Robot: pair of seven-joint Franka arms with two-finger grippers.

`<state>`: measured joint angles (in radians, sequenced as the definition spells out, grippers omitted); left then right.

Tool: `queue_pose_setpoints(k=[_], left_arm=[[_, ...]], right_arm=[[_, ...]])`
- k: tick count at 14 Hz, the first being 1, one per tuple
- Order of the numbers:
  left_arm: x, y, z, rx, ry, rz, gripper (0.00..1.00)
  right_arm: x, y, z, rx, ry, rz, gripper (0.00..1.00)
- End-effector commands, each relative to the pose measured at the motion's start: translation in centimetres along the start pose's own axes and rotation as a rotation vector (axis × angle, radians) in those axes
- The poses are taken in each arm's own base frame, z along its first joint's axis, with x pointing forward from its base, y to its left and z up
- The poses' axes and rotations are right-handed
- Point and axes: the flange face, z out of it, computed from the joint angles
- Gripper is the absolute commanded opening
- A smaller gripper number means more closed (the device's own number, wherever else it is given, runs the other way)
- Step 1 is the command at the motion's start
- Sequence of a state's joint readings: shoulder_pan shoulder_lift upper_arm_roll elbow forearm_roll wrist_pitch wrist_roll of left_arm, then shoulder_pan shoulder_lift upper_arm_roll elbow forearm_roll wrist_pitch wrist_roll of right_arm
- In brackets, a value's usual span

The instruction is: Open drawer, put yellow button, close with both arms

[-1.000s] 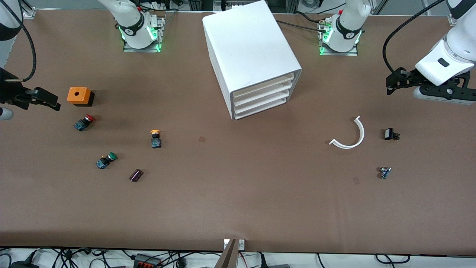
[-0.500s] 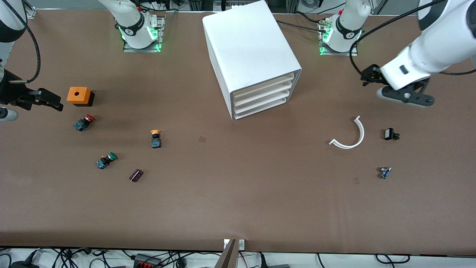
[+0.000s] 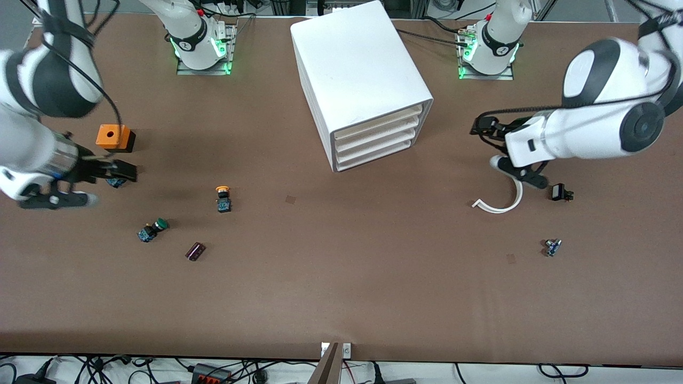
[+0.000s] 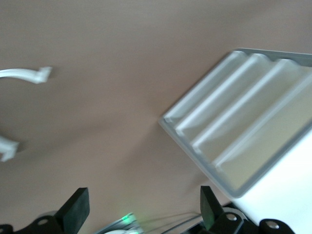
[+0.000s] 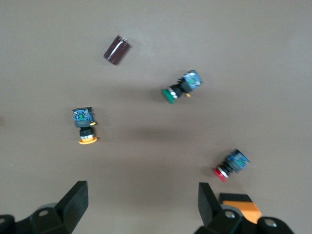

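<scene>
Drawer [image 3: 378,121], the topmost of 4 shallow white trays in the white plastic cabinet [image 3: 352,64], sits pushed in flush with the 3 trays beneath it. The cabinet stands on the brown bench [image 3: 341,288] between the 2 arm bases, its drawer fronts turned toward the front camera and angled toward the left arm's end.

Yellow button [image 3: 222,198] lies on the bench toward the right arm's end, nearer the front camera than the cabinet, its yellow-orange cap pointing away from that camera. The green-capped button [image 3: 152,230] and a dark purple cylindrical capacitor [image 3: 195,251] lie nearer the camera than it. An orange box [image 3: 113,137] with a round hole on top sits farther from the camera, and the red-capped button [image 5: 230,165] shows beside that box in the right wrist view.

Right claw [image 3: 114,172] hangs over the red-capped button, just beside the orange box, with its fingers [image 5: 73,200] spread wide and nothing between them. Left claw [image 3: 483,128] hangs over bare bench between the cabinet and a white curved plastic strip [image 3: 504,200], fingers [image 4: 75,207] likewise spread wide and gripping nothing; its wrist view looks onto the 4 drawer fronts.

A small black part [image 3: 560,192] lies just beside the strip, and a tiny bluish part [image 3: 552,247] lies nearer the camera than that.
</scene>
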<state>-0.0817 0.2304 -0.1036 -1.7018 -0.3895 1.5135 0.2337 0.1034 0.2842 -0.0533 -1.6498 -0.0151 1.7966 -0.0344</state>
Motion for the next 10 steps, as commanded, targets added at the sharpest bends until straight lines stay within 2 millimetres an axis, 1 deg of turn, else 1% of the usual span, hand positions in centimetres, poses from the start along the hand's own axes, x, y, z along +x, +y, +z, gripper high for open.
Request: queue_pose_setpoints(k=[1,2,3,4,5,6,7,8,9,10], left_arm=[[2.8,0.0,3.0,-0.183,-0.04,0.082,1.0],[3.6,0.8,4.9,-0.255,-0.056,0.087,1.0],[4.0,1.0,6.3,-0.337,-0.055,0.084,1.0],[4.8,1.0,7.7,-0.421,-0.044,0.108,1.0],[5.6,0.8,9.0,-0.49,-0.026,0.151,1.0],[6.2,0.9,9.9,-0.546,-0.008,0.193,1.0],[6.8,0.5,11.0,-0.575,-0.003,0.225,1.0],[7.1,0.3,12.0,-0.59,-0.002,0.259,1.0],[7.0,0.5,13.6,-0.648,0.002,0.27,1.0],[6.5,0.5,14.7,-0.711,0.02,0.24,0.99]], right_arm=[[2.0,-3.7,4.4,0.041,-0.03,-0.029,1.0],[2.7,-4.7,6.0,0.046,-0.034,-0.043,1.0],[3.2,-5.9,7.7,0.043,-0.04,-0.066,1.0],[3.6,-7.2,9.3,0.038,-0.049,-0.084,1.0],[3.9,-8.1,10.8,0.035,-0.061,-0.097,1.0],[4.2,-8.7,12.3,0.032,-0.066,-0.106,1.0],[4.3,-10.0,13.7,0.029,-0.069,-0.125,1.0],[4.2,-11.3,14.8,0.024,-0.069,-0.143,1.0],[4.1,-12.8,16.1,0.019,-0.057,-0.165,1.0],[4.1,-13.7,17.8,0.016,-0.044,-0.177,1.0]])
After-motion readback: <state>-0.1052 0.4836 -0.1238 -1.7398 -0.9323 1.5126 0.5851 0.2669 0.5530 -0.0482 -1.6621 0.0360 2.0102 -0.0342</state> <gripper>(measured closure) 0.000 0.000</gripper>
